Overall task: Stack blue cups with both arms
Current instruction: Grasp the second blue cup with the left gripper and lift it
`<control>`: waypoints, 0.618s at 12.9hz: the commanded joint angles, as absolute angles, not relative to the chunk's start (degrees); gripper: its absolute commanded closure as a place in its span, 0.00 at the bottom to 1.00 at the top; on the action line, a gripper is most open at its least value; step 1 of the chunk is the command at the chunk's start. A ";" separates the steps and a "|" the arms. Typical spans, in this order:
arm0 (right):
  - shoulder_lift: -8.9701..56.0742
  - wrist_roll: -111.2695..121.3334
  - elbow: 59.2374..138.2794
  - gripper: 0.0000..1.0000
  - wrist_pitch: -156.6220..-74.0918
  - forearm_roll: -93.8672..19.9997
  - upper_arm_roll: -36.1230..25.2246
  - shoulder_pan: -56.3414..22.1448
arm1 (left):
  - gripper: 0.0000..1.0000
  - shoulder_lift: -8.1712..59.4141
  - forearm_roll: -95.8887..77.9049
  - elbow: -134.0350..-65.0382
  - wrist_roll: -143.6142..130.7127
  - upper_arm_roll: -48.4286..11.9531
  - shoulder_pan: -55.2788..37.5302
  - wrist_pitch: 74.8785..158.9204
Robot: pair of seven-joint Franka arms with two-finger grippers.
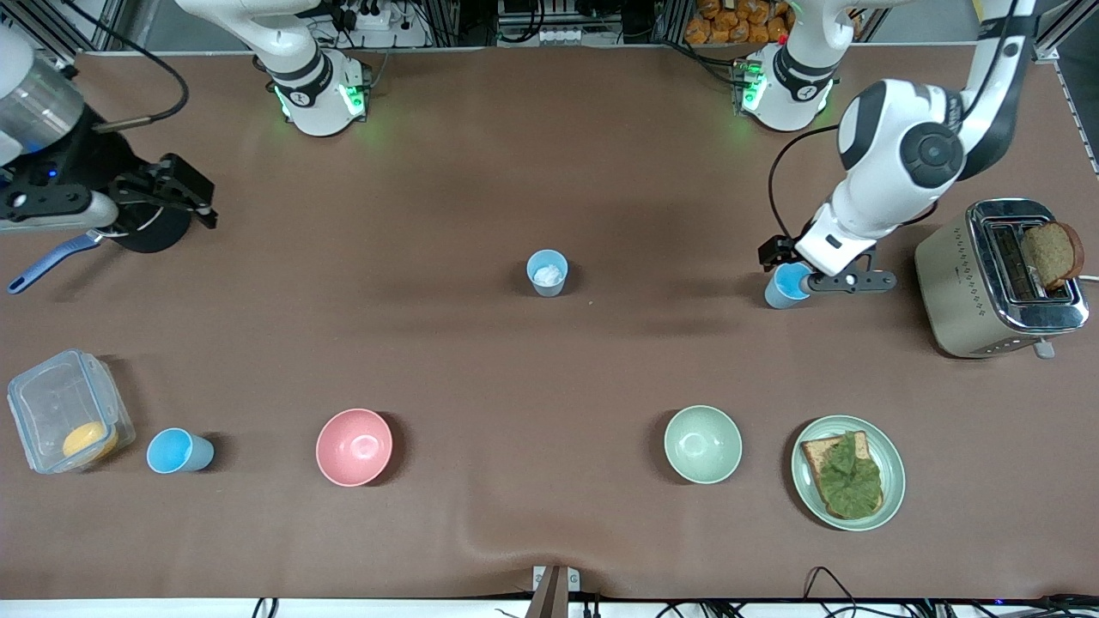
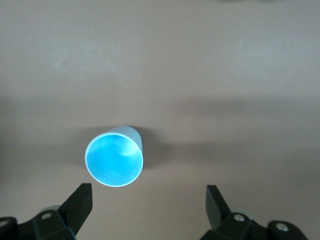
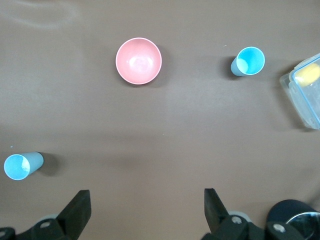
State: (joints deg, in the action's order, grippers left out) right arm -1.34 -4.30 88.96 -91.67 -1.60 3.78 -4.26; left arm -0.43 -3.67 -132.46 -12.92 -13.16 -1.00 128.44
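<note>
A: Cups? 
B: Three blue cups: pale cup [image 1: 547,273] mid-table, bright cup [image 1: 786,286] beside the toaster [image 1: 996,279] under the left gripper [image 2: 149,200], fingers spread, not gripping. Third cup [image 1: 178,451] beside the plastic container [image 1: 69,410].
A: Risk?
B: Gripper off-centre; descending could tip it. Right gripper [image 3: 147,204] released, waiting over the pan [image 1: 129,232].

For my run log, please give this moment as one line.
left gripper: open, over blue cup beside toaster | right gripper: open, waits at its table end | stacking: not yet done
</note>
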 commanded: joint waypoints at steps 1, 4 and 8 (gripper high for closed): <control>-1.93 -1.33 88.42 0.00 -90.70 -2.55 3.34 -3.60 | 0.00 -0.62 -5.10 -137.36 -12.30 -14.41 -0.88 132.35; -1.93 0.18 88.24 0.00 -90.79 -2.46 3.34 -2.03 | 0.00 1.13 -5.10 -140.80 -12.30 -14.50 -0.88 137.89; -1.93 1.92 88.33 0.00 -89.74 -2.55 1.76 -0.53 | 0.00 3.60 -4.49 -140.63 -12.22 -14.50 -0.79 140.18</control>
